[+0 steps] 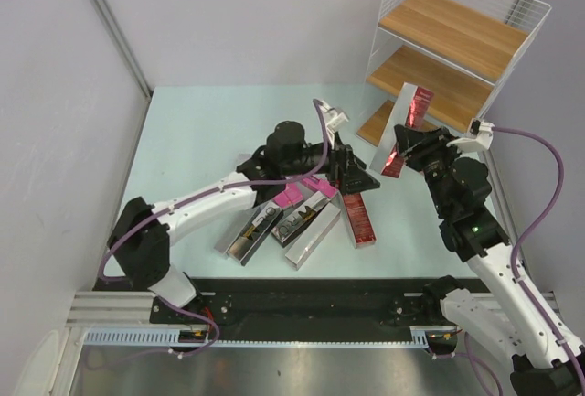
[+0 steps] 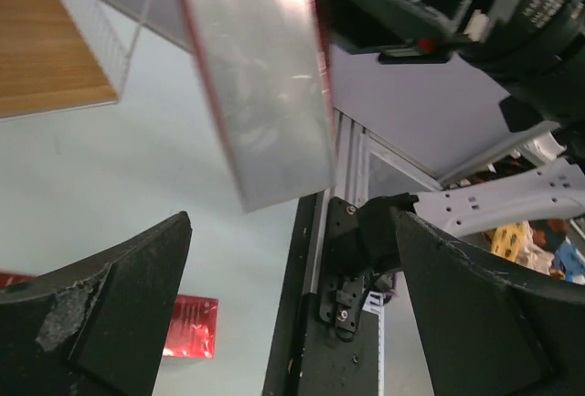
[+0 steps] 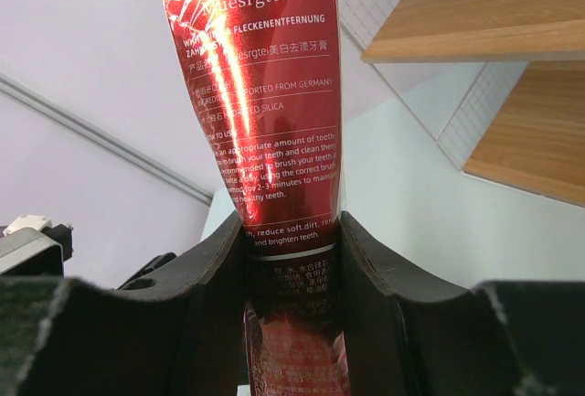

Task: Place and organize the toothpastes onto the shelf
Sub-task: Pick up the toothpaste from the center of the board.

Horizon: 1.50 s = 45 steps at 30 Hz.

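Shelf: tall white wire-frame rack with three light-brown wooden boards (image 1: 454, 30), at the far right corner of the pale desk (image 1: 192, 140). Every carton I could see was on the desk or in a grip.

Desk cluster, centre and toward the near edge:
- three long silver-grey cartons, two with black printed faces, lying flat and close together
- two smaller bright pink cartons (image 1: 288, 197) (image 1: 318, 186) at their far ends, partly under the left arm
- one dark red carton (image 1: 359, 218) flat just right of them

Room: open desk to the left and far side of the cluster. Walls closed in the left and back. A black strip ran along the near edge. It was tight between the two arms in front of the shelf.

Right gripper (image 1: 402, 144): jaws clamped on the narrow sides of a glossy dark red carton with white print (image 1: 411, 108), gripping below its middle and holding it off the desk. Its long axis stood on a steep slant, upper end leaning toward the shelf's lower boards, lower end down toward the desk's centre. Whether it touched the shelf I could not tell.

Left gripper (image 1: 355, 176): jaws spread as wide as they went, holding nothing, above the far end of the flat red carton and just beside the held carton's lower end.

The silver-grey cartons pointed from near-left to far-right. The flat red one ran roughly near to far.
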Tool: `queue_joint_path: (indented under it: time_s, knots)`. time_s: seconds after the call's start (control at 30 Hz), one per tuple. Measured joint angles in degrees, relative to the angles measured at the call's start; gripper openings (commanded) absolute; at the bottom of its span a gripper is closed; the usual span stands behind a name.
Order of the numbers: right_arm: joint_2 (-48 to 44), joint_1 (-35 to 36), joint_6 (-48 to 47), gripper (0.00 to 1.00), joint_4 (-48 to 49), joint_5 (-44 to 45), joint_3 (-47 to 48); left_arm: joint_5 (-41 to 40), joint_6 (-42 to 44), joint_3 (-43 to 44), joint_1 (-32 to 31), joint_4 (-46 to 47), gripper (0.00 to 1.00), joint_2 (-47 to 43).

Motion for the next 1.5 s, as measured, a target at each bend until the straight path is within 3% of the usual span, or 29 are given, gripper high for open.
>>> queue_joint_path:
  time_s: [0.17, 0.33, 0.67, 0.73, 0.83, 1.03, 1.2, 1.5]
  knots:
    - [0.0, 0.2, 1.6, 0.32, 0.1, -1.2, 0.0, 2.2, 2.3, 7.4, -2.4, -1.6, 1.0, 4.2]
    - [-0.3, 0.3, 2.1, 0.32, 0.1, -2.2, 0.0, 2.5, 4.7, 12.8, -3.0, -4.9, 0.87, 7.4]
    - [-0.9, 0.3, 1.3, 0.38, -1.6, -2.3, -0.5, 1.5, 6.4, 18.4, -3.4, -10.3, 0.32, 12.4]
    - [-1.1, 0.3, 1.0, 0.57, -1.8, -2.3, -0.6, 1.4, 6.0, 18.4, -3.3, -10.4, 0.3, 12.4]
    - [-1.5, 0.3, 1.2, 0.78, -1.7, -2.7, -0.6, 0.9, 6.3, 18.4, -3.5, -10.4, 0.29, 12.4]
    - [-3.2, 0.4, 0.6, 0.99, -1.4, -5.2, -0.6, 1.2, 6.9, 18.1, -3.3, -10.6, 0.27, 12.2]
    - [-6.1, 0.2, -2.3, 1.0, -1.2, -7.6, -0.6, 6.8, 6.2, 14.6, -1.0, -8.5, 0.27, 10.1]
    - [-10.4, -2.6, -10.8, 1.0, -0.7, -18.0, 0.9, 24.9, 1.2, 7.6, 4.9, 2.7, 0.27, 5.7]
